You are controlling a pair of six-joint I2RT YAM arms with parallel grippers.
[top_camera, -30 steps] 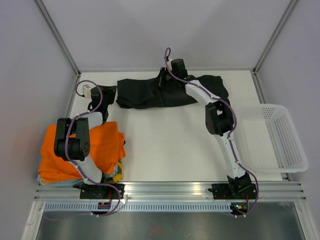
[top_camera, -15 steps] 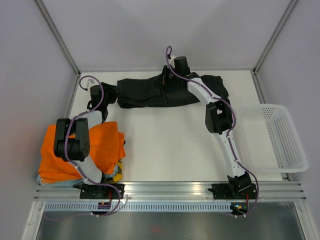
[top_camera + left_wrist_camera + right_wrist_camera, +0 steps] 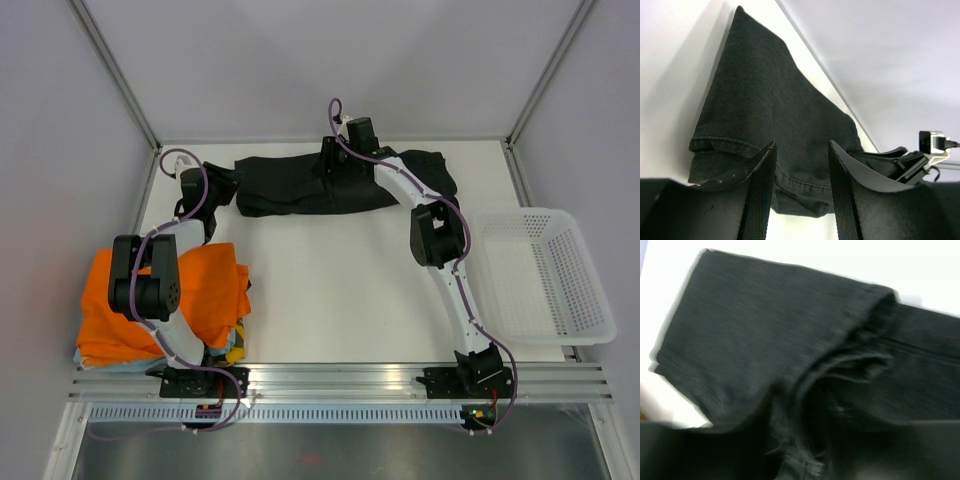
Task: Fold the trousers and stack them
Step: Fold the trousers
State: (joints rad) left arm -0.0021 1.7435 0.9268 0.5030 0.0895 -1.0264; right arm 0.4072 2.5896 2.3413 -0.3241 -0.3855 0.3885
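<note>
The black trousers (image 3: 290, 185) lie in a folded band along the back of the table. My left gripper (image 3: 222, 186) is at their left end. In the left wrist view it (image 3: 801, 147) stands open, and the hemmed edge of the trousers (image 3: 765, 100) lies just beyond the fingertips, with nothing pinched. My right gripper (image 3: 328, 160) is over the middle of the trousers. Its wrist view is blurred: a raised ridge of the trousers' cloth (image 3: 850, 360) runs toward the dark fingers, which blend into the fabric.
A stack of folded clothes with a bright orange garment (image 3: 200, 290) on top sits at the near left, beside the left arm. At the right edge stands a white perforated basket (image 3: 540, 275). Frame posts and grey walls close in the back corners.
My left gripper has moved back toward the trousers' left end. The right gripper has shifted slightly to the right over the cloth.
</note>
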